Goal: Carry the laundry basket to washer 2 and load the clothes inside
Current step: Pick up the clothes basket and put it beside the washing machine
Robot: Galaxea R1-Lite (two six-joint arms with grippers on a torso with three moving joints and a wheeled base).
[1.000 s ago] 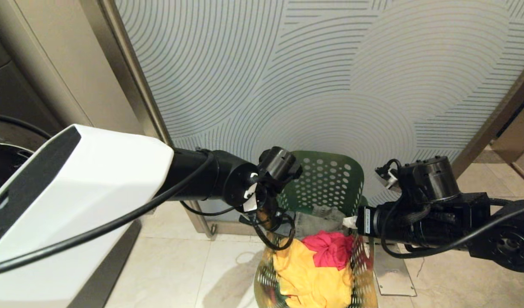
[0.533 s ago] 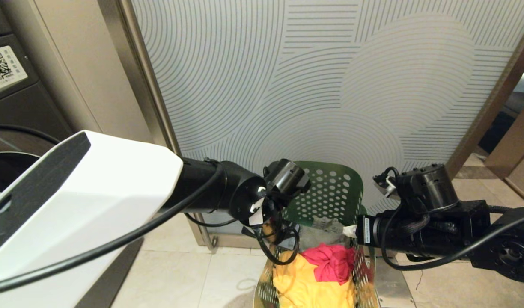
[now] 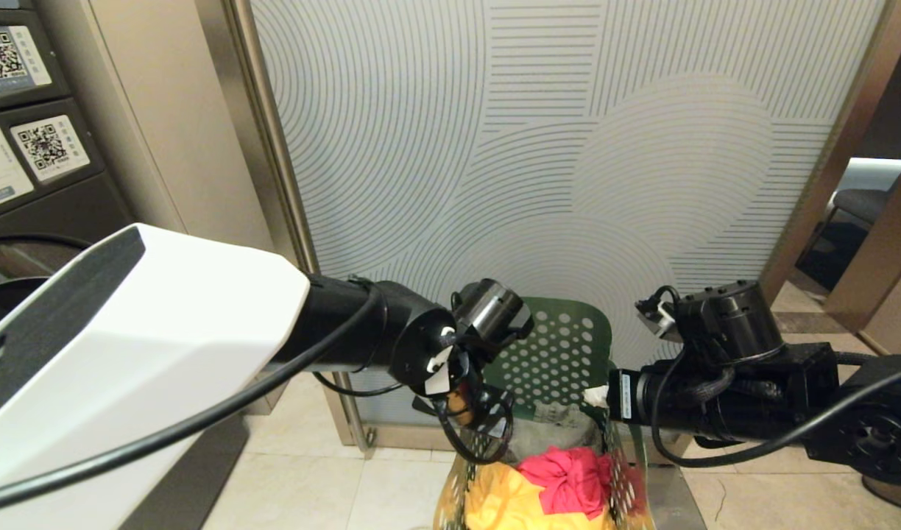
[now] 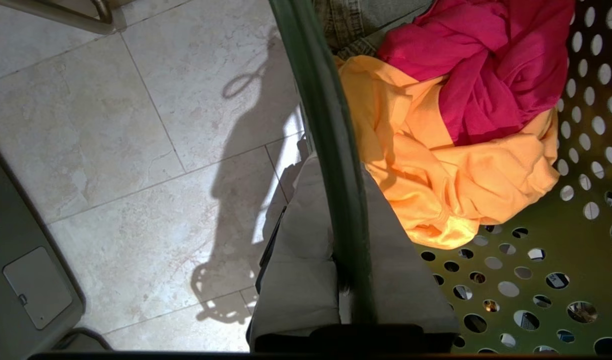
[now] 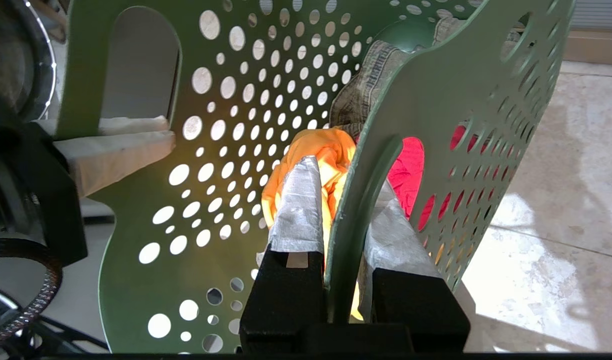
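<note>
The head view has tilted up: the basket (image 3: 561, 353) now sits lower, toward 6 o'clock, and QR labels (image 3: 49, 147) have entered at 10 o'clock.

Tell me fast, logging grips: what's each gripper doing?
Left gripper: shut on the dark green perforated plastic laundry basket, at its rim.
Right gripper: shut on the opposite rim.

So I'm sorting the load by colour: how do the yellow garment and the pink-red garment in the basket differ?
The yellow garment lies spread wide underneath, while the pink-red garment sits bunched on top of it. The yellow garment shows more cloth; the pink-red garment is the smaller heap. Both are soft, crumpled cloth inside the laundry basket, whose wall the left gripper and right gripper each clamp.
</note>
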